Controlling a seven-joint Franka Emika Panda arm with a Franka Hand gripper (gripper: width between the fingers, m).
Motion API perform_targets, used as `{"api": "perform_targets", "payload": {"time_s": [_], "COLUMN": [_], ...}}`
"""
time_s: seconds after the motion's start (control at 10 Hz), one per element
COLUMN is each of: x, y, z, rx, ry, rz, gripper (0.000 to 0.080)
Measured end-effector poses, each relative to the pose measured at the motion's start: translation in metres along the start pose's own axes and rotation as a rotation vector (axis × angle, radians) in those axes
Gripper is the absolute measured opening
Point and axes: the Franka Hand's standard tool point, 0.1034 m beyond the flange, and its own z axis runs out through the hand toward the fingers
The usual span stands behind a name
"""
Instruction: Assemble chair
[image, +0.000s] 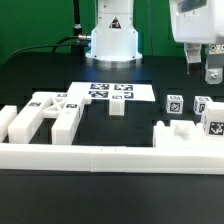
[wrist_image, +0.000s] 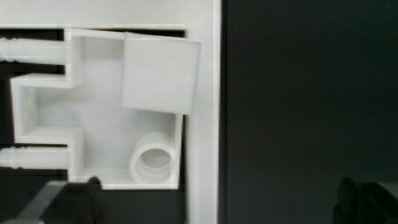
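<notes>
The chair parts are white tagged pieces on the black table. A cluster of blocky pieces (image: 42, 112) lies at the exterior view's left. A small block (image: 117, 108) stands in the middle. Tagged blocks and a flat notched piece (image: 188, 128) lie at the right. My gripper (image: 203, 68) hangs high above the right pieces, open and empty. In the wrist view my gripper (wrist_image: 217, 205) shows two dark fingertips (wrist_image: 71, 200) far apart with nothing between them. Beyond them lies the notched piece (wrist_image: 125, 100), with a round hole and side pegs.
The marker board (image: 110, 91) lies flat behind the small block. The long low border rail (image: 100, 157) runs along the front, and in the wrist view the rail (wrist_image: 201, 100) is right beside the notched piece. The robot base (image: 112, 40) stands at the back.
</notes>
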Motion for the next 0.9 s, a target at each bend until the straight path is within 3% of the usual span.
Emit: {"api": "perform_targets", "payload": {"time_s": [0.2, 0.4, 0.5, 0.9], "x": [0.008, 0.021, 0.025, 0.021], "y": [0.010, 0.040, 0.048, 0.049], "z": [0.000, -0.004, -0.003, -0.001], "rx": [-0.008, -0.031, -0.043, -0.050], "ry": [0.002, -0.002, -0.002, -0.001], "rz": [-0.112, -0.229, -0.330, -0.616], "gripper": [0.0649, 0.0649, 0.0649, 0.0649]}}
